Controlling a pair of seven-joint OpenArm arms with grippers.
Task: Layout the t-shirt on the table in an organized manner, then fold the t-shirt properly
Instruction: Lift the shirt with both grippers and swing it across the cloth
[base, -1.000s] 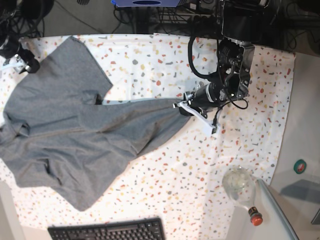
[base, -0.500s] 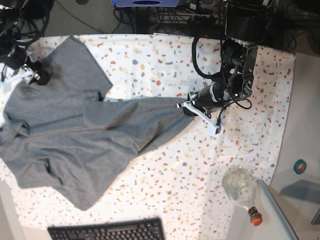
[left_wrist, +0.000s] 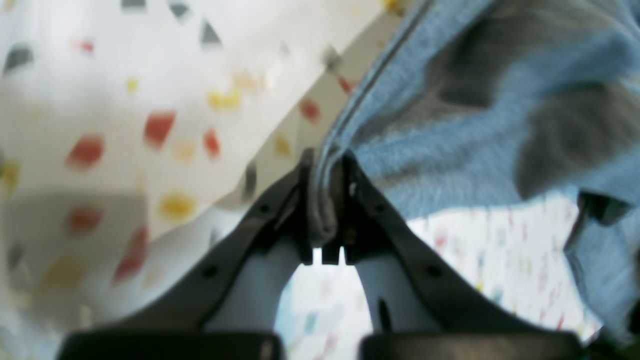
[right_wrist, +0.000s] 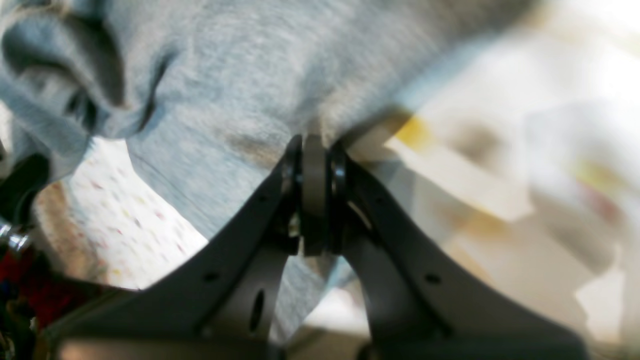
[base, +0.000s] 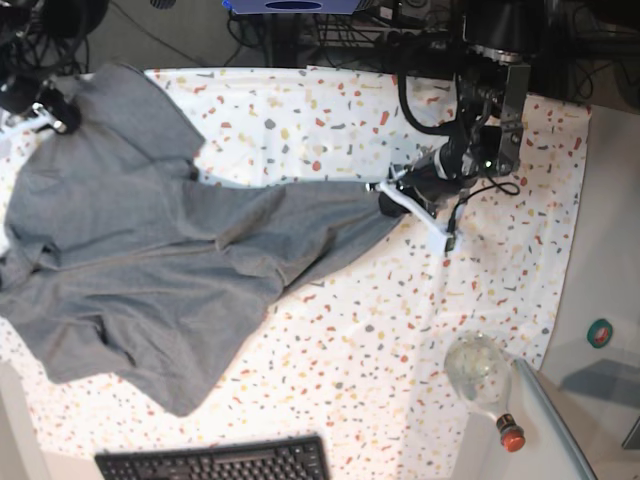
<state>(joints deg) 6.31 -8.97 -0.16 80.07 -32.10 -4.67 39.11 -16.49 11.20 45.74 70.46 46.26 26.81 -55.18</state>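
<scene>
1. The t-shirt (base: 160, 270): a soft, limp grey garment lying rumpled across the base view's left and middle on the speckled surface (base: 330, 370). One part is drawn out in a point toward the middle of the surface. Such cloth likely weighs little, sags between grip points and creases easily; it offers no stiffness to push against.
2. Suggested hold: hems and seams, where the doubled fabric gives the pads something firm. The left wrist view shows exactly such a stitched edge (left_wrist: 350, 125) caught between the fingertips.
3. Left end effector (base: 392, 203): clenched on the drawn-out point of the t-shirt. Its arm reaches down from the far edge of the surface, forearm angled inward, the wrist low over the cloth.
4. Right end effector (base: 52, 113): closed on a fold of grey fabric, as the right wrist view shows, the cloth (right_wrist: 250, 90) bunched above the pinched tips. It sits at the far left corner of the surface, at the garment's upper edge.
5. The two holds stand well apart, so the fabric between them can be tensioned and spread flat; folding appears not yet begun.
6. A black keyboard (base: 215, 462) and a clear bottle (base: 482, 375) lie near the front edge, apart from the garment.
</scene>
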